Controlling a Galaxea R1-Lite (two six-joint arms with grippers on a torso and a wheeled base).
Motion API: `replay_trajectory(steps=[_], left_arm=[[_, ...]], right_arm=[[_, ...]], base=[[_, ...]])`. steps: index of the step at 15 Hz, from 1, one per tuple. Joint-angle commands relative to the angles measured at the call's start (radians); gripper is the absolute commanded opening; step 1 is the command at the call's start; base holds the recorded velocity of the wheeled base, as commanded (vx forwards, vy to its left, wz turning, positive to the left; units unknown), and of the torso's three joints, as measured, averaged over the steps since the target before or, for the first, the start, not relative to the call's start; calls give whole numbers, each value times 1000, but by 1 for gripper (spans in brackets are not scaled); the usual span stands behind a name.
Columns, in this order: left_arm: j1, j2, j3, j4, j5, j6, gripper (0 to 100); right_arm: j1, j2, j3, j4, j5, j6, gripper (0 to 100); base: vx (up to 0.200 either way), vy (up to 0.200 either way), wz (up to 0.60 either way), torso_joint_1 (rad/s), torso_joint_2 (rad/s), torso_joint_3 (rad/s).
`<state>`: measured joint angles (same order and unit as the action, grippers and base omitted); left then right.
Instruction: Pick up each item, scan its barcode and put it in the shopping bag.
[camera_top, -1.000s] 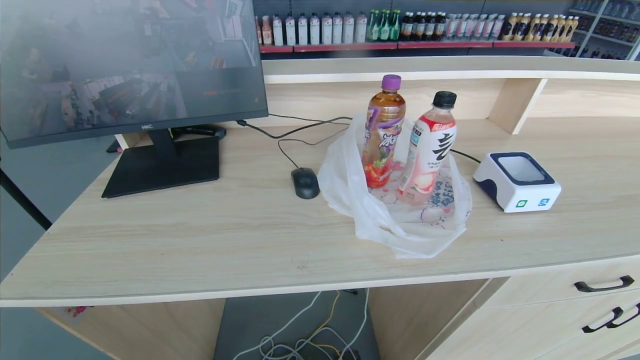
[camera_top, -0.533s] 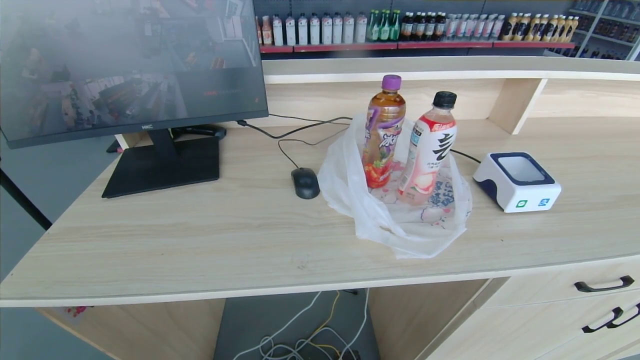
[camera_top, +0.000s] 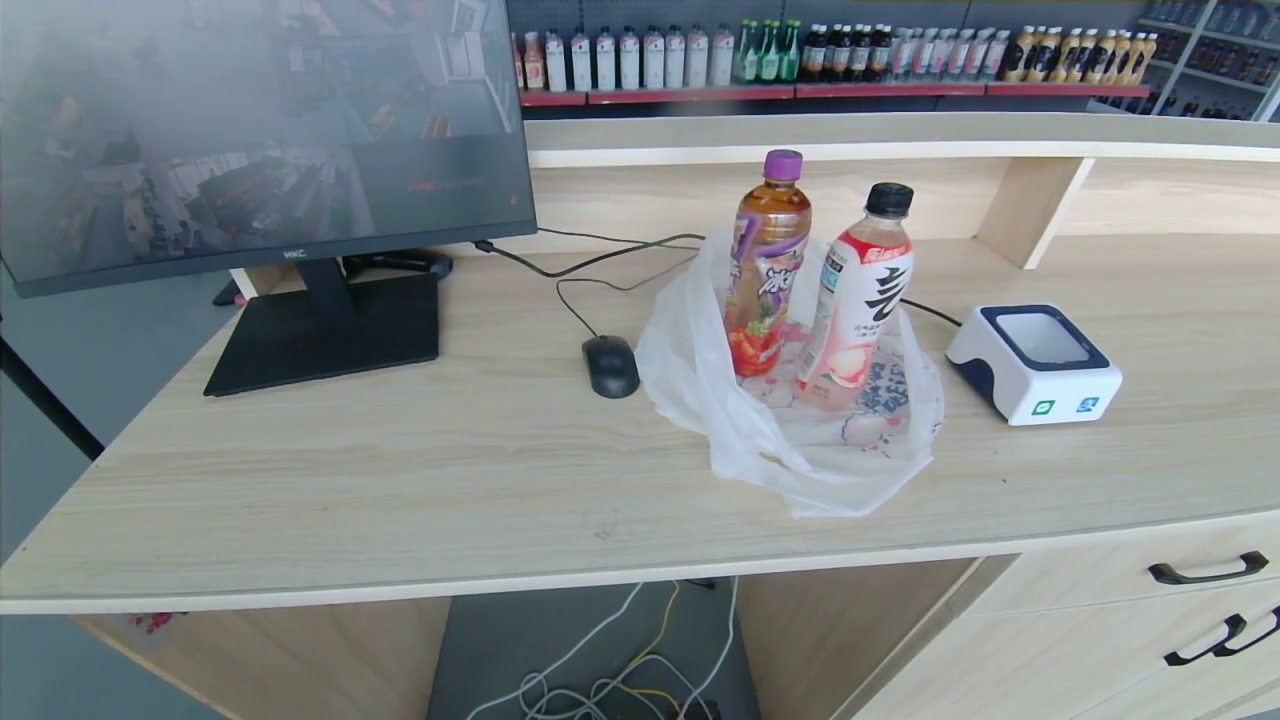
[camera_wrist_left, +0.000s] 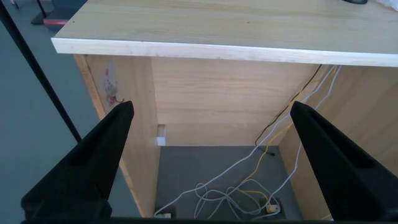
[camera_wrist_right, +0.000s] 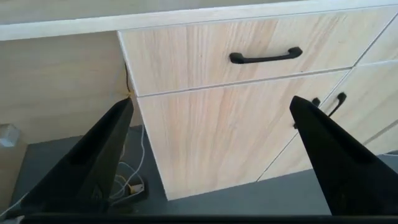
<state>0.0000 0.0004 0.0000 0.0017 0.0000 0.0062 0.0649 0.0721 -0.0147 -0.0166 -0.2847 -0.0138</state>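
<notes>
White shopping bag holds the purple-capped bottle and black-capped bottle upright, unchanged over the last second. Left gripper and right gripper hang spread and empty below the counter; task judged complete.

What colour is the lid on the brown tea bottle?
Purple. The cap of the tea bottle shows best in the head view.

Purple-capped tea bottle and black-capped pink bottle upright, side by side inside crumpled translucent shopping bag on desk; white barcode scanner just right.
</notes>
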Motion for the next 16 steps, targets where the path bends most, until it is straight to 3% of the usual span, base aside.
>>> replay_trajectory(steps=[1, 5, 11, 14, 16], left_arm=[[0, 0, 0, 0, 0, 0, 100], [0, 1, 0, 0, 0, 0, 100], [0, 0, 0, 0, 0, 0, 100], [0, 0, 0, 0, 0, 0, 100], [0, 1, 0, 0, 0, 0, 100]], right_arm=[[-43, -26, 1, -2, 1, 0, 100], [-62, -72, 15, -23, 346, -17, 100], [-62, -72, 15, 20, 335, -38, 100], [-62, -72, 15, 21, 335, -37, 100], [-62, -72, 15, 20, 335, -37, 100]], base=[[0, 0, 0, 0, 0, 0], [0, 0, 0, 0, 0, 0], [0, 0, 0, 0, 0, 0], [-200, 0, 0, 1, 2, 2], [0, 0, 0, 0, 0, 0]])
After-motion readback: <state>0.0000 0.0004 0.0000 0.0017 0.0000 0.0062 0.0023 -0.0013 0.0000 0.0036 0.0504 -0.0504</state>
